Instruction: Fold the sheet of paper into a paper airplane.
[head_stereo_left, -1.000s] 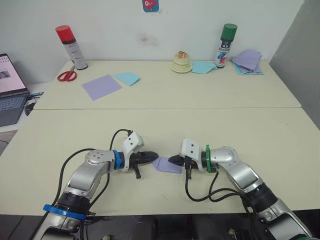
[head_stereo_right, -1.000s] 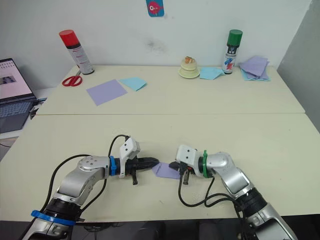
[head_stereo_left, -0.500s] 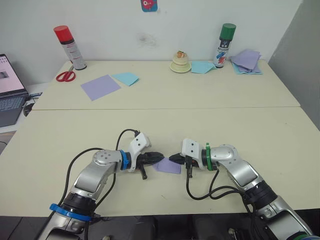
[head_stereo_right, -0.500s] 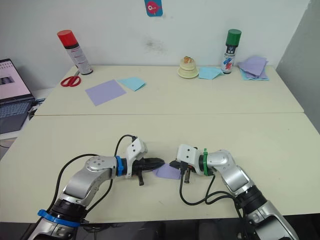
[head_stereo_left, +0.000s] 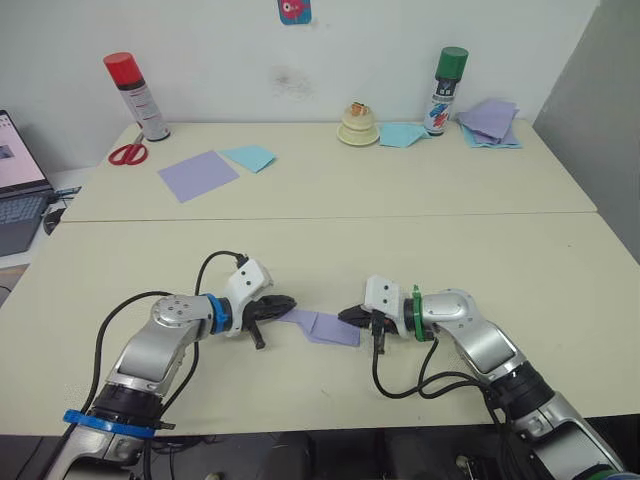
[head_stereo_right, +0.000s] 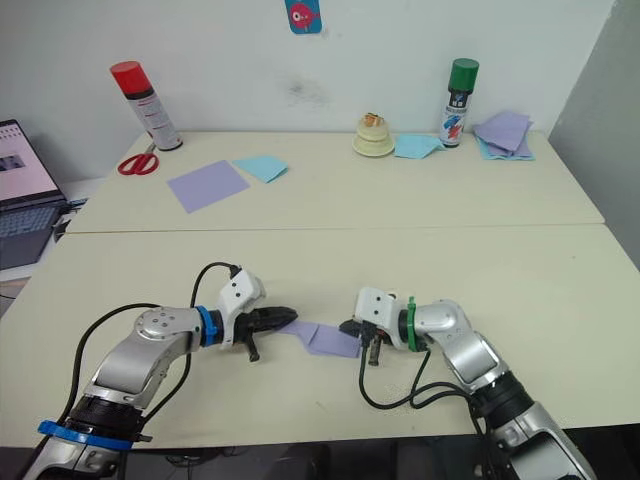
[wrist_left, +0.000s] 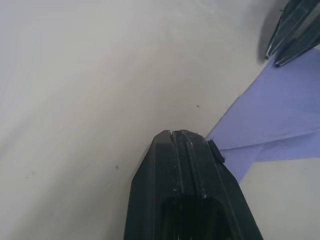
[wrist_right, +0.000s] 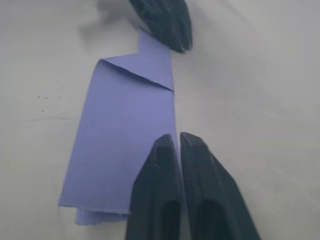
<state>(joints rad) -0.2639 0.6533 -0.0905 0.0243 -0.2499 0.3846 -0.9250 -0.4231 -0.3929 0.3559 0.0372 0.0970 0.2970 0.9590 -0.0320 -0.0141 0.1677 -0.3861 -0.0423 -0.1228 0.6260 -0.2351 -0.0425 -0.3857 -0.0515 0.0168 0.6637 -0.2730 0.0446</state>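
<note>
Over the last second the left gripper (head_stereo_left: 283, 303) has drawn back toward the robot's left, and a narrow flap of the folded lavender sheet of paper (head_stereo_left: 322, 326) now trails out after it, so the piece looks longer than it did when the two grippers stood close together over it. I take that as a layer being pulled open or a crease dragged out flat, one middle step of the folding; the layered wedge is no finished airplane yet. The paper lies flat on the pale cream surface (head_stereo_left: 330, 250) near its front edge, between the two grippers. Its long axis runs left to right, the narrow tip toward the left gripper and the broad end under the right gripper (head_stereo_left: 347, 317). The left fingers (wrist_left: 187, 170) are pressed together at the tip of the flap, though whether they actually pinch it I cannot tell. The right fingers (wrist_right: 162, 180) are closed side by side, on or at the paper's edge.
</note>
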